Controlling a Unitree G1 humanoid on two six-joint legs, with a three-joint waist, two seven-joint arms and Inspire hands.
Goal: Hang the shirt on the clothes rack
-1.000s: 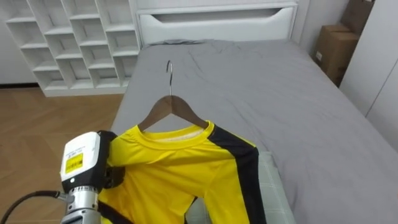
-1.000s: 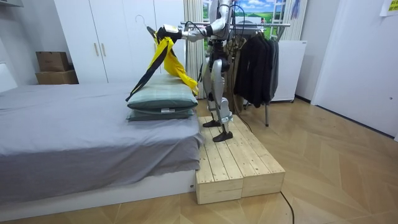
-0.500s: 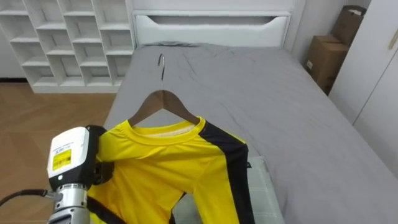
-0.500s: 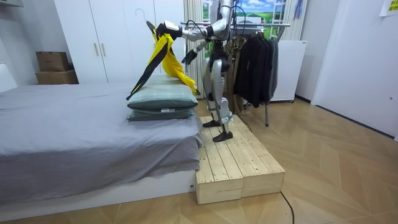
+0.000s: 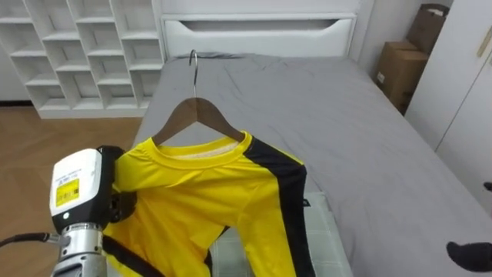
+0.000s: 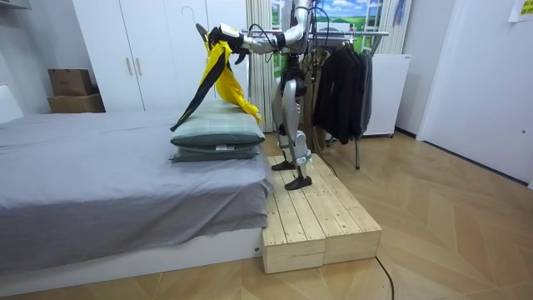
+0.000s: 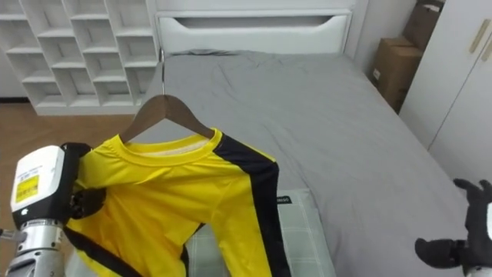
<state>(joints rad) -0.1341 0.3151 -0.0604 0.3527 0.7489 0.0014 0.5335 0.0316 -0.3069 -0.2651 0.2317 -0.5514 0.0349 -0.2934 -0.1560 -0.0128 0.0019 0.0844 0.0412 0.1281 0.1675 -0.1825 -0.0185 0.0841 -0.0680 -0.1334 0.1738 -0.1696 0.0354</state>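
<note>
A yellow shirt [image 5: 207, 200] with a black stripe hangs on a wooden hanger [image 5: 192, 117], whose metal hook points up. My left hand [image 5: 117, 206] grips the hanger's left shoulder through the cloth and holds it up over the bed's pillows. In the room view the shirt [image 6: 215, 75] dangles from that raised hand [image 6: 221, 35]. My right hand [image 7: 467, 238] shows at the lower right, open and holding nothing, well apart from the shirt. I stand on a wooden platform [image 6: 321, 217] beside the bed.
A grey bed [image 5: 323, 108] stretches ahead, with a green checked pillow [image 5: 327, 238] under the shirt. A white shelf unit [image 5: 77, 46] stands at the far left, cardboard boxes [image 5: 400, 65] at the far right. Behind me a clothes rack [image 6: 354, 34] carries dark clothes [image 6: 341, 83].
My right hand has come up into view at the lower right. The shirt on its hanger has been lifted a little higher and shifted left in the view.
</note>
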